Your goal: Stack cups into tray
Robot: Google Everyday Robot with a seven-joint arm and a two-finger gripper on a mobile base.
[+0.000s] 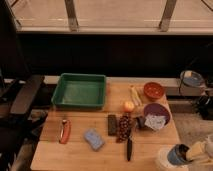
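1. The green rectangular plastic tray (79,91) with raised sloping sides stood at the far left of the wooden surface (107,152) and appeared to hold nothing.
2. The end effector (200,150) sat at the near right corner of the scene, clenched, with a mid-sized blue round cup (177,154) just to its left; it held that cup.
3. The blue cup sat in or against the large white round cup (167,160) at the near right edge; the smallest dark cup could not be identified with certainty.
4. Between the cups and the tray lay a black-handled knife (129,145), a cluster of dark grapes (123,127), a dark rectangular block (112,124), a blue sponge (93,139) and a red-handled tool (64,131).
5. A wide purple bowl (156,114), a red bowl (153,90), a small orange fruit (129,106) and a pale yellow banana (135,94) occupied the right and far right.
6. Judgement: the step in hand was putting the blue cup into the white round cup. Afterwards, a lift high enough to pass over the knife and grapes, then a level lowering onto the tray's flat floor rather than its sloping wall, would likely suit the nested cups.
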